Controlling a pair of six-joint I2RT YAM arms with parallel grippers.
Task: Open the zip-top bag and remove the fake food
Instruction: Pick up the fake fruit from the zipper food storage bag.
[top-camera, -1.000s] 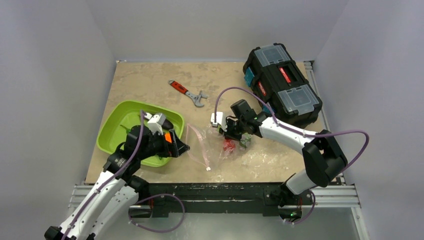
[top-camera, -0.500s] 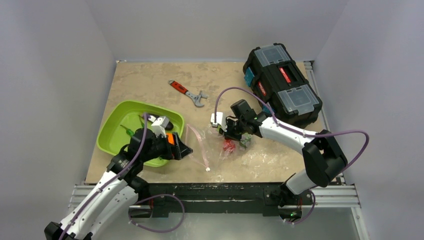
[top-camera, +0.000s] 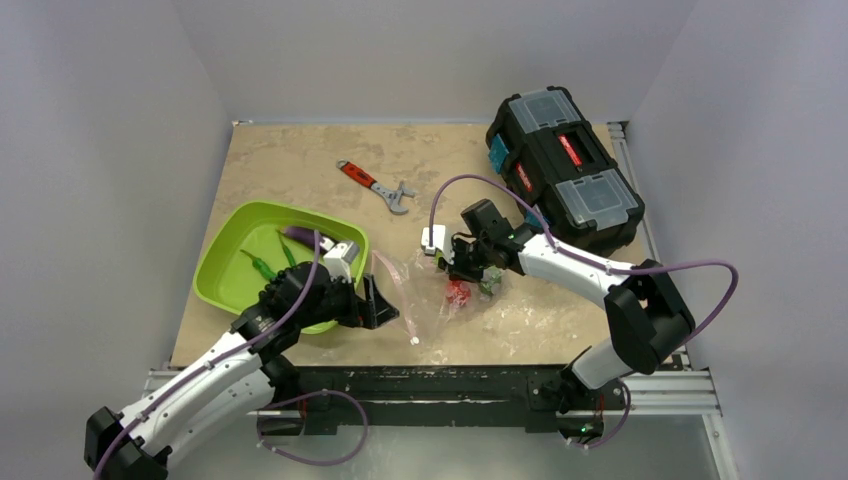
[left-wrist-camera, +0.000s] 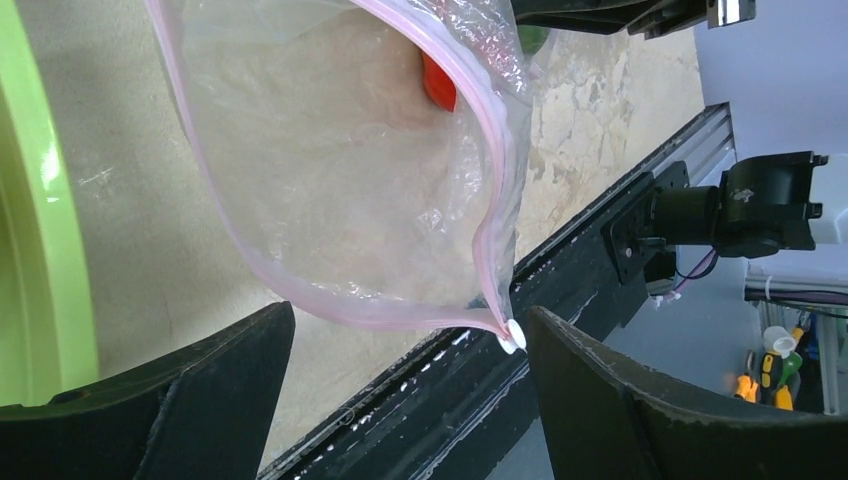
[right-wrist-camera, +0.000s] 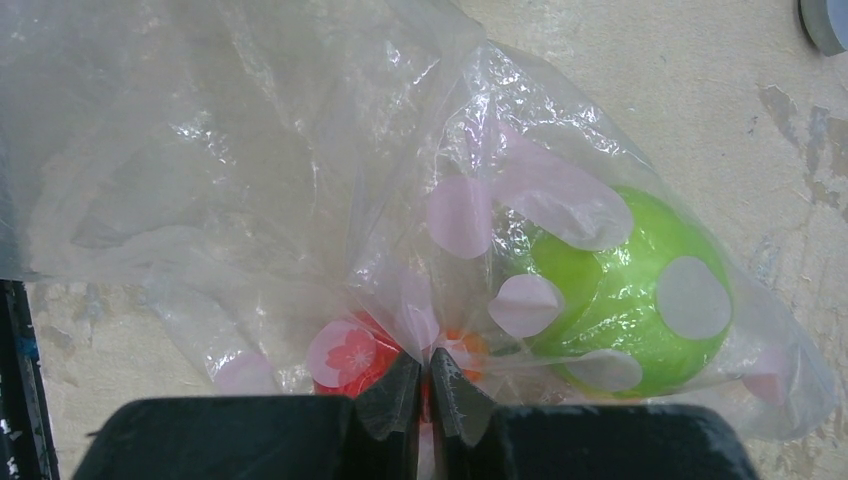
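The zip-top bag (top-camera: 420, 295) lies crumpled on the table with its pink zip strip (left-wrist-camera: 490, 130) parted into an open loop and a white slider (left-wrist-camera: 514, 335) at the loop's end. Fake food shows inside it: a red piece (right-wrist-camera: 350, 365) and a green round piece (right-wrist-camera: 620, 290). My right gripper (right-wrist-camera: 424, 365) is shut on a fold of the bag's plastic at the closed end. My left gripper (left-wrist-camera: 410, 315) stands open just before the bag's mouth, holding nothing. A purple eggplant (top-camera: 300, 236) and green pods (top-camera: 262, 265) lie in the green tray (top-camera: 225, 265).
A red-handled wrench (top-camera: 375, 186) lies at the table's middle back. A black toolbox (top-camera: 562, 165) stands at the back right. The black front rail (left-wrist-camera: 600, 230) runs close beside the bag's slider end. The tray's rim (left-wrist-camera: 40, 220) is just left of my left gripper.
My left arm has swung from over the green tray to the right, down to the bag's open mouth. The right gripper has stayed pinched on the bag.
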